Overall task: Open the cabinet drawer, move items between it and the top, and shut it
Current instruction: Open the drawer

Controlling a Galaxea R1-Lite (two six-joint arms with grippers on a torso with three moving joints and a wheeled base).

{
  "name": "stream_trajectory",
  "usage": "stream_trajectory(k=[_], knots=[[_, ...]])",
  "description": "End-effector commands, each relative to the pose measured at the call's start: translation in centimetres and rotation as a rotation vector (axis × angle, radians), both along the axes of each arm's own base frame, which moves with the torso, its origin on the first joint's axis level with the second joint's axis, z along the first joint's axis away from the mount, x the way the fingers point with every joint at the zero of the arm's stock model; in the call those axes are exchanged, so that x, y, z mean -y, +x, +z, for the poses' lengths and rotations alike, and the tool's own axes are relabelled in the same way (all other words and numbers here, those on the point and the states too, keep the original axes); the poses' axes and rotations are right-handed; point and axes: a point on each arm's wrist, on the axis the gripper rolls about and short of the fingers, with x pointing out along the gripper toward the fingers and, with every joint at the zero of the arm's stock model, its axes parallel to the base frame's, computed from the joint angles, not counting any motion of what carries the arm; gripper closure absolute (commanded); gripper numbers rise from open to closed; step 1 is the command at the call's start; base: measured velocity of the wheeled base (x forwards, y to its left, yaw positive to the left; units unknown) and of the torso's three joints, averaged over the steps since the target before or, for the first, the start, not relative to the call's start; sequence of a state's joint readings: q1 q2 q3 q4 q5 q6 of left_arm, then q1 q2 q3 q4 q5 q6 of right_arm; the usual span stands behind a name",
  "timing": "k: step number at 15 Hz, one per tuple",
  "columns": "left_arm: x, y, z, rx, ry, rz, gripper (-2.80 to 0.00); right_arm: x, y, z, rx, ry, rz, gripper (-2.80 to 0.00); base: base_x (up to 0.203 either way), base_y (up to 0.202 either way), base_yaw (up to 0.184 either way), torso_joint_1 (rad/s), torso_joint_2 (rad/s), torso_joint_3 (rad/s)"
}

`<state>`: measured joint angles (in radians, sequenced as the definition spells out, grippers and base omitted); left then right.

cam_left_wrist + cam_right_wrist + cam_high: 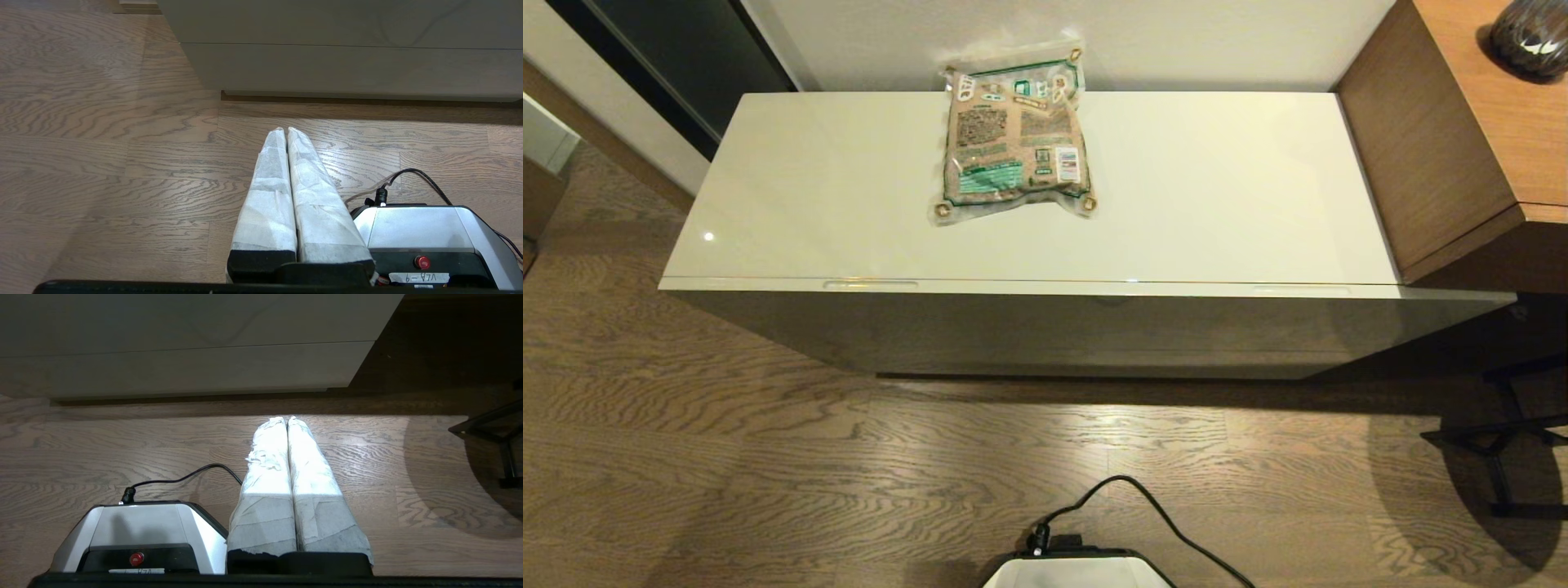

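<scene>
The flat brown-and-green printed pouch lies on the cabinet's glossy cream-white top, at the back near the wall. The drawer is closed; its two handle slots show along the front rim. The slippers and tissue pack are out of view. Neither arm shows in the head view. My left gripper hangs shut and empty over the wood floor in front of the cabinet face. My right gripper is likewise shut and empty above the floor, facing the cabinet face.
A brown wooden desk abuts the cabinet's right end, with a dark vase on it. A black chair base stands on the floor at right. My own base and its black cable lie on the floor.
</scene>
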<state>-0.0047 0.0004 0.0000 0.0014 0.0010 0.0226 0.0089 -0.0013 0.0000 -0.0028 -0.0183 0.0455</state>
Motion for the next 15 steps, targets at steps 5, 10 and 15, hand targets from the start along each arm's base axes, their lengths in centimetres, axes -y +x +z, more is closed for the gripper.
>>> stream_trajectory(k=[5, 10, 15], knots=[[0.0, 0.01, -0.05, -0.001, 0.0, 0.001, 0.0, 0.0, -0.12, -0.08, 0.016, 0.001, 0.0, 0.0, 0.0, 0.0, 0.0, 0.0, 0.0, 0.0], [0.0, 0.0, -0.05, 0.0, 0.0, 0.001, 0.0, 0.0, -0.12, -0.08, 0.016, 0.001, 0.0, 0.0, 0.0, 0.0, 0.0, 0.0, 0.0, 0.0], [0.03, 0.0, -0.03, -0.001, 0.071, -0.012, 0.0, 0.0, -0.12, -0.08, 0.016, 0.001, 0.0, 0.0, 0.0, 0.0, 0.0, 0.0, 0.0, 0.0]])
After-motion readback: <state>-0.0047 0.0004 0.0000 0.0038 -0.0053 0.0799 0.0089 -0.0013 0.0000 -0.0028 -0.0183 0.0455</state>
